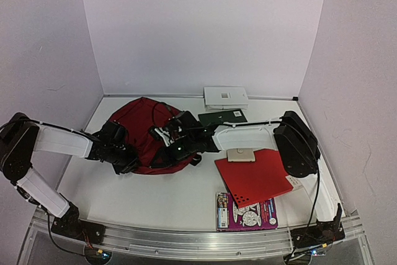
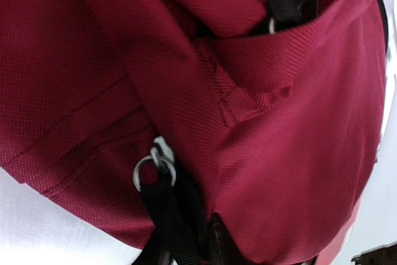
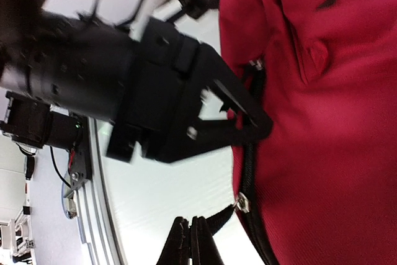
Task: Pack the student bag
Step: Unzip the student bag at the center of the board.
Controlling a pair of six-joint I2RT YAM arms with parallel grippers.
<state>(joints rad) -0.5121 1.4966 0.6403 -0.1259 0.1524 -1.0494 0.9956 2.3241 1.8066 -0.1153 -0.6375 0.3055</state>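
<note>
The student bag (image 1: pixel 139 122), a dark red backpack, lies left of the table's middle. My left gripper (image 1: pixel 128 164) is at its near left edge. In the right wrist view the left gripper (image 3: pixel 251 122) has its fingertips drawn together on the bag's rim beside the black zipper (image 3: pixel 248 166). Red fabric (image 2: pixel 279 153) fills the left wrist view, with a metal ring (image 2: pixel 154 169) on a black strap. My right gripper (image 3: pixel 191 237) is shut on the black zipper pull (image 3: pixel 218 217), which runs to the silver slider (image 3: pixel 241 202). In the top view the right gripper (image 1: pixel 175 149) is over the bag's near right side.
A bright red folder (image 1: pixel 255 179) with a beige clip lies right of the bag, partly over a colourful book (image 1: pixel 246 213). A dark green book (image 1: pixel 222 116) and a white box (image 1: pixel 226 97) lie at the back. The table's metal front rail (image 1: pixel 186 240) runs along the near edge.
</note>
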